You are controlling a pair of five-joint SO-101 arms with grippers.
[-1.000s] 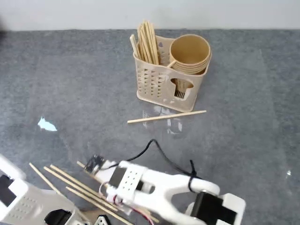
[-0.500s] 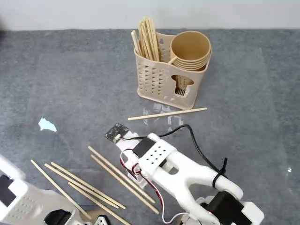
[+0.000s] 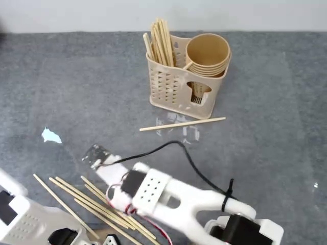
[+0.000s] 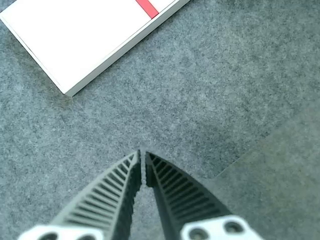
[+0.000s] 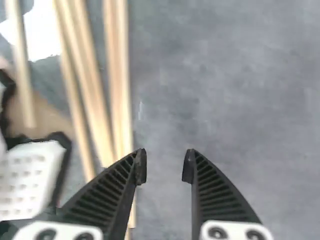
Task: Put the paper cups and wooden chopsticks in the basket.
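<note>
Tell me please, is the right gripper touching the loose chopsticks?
Cannot tell. In the right wrist view the right gripper overlaps the chopsticks, but its height is unclear.

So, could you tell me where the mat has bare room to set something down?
Free: the mat left of the basket, beyond the pale scrap, and the wide stretch right of the basket. Crowded: the near left corner, with loose chopsticks and the right gripper beside them; one chopstick lies before the basket.

1 high above table (image 3: 61, 76); 2 close, wrist-mounted
</note>
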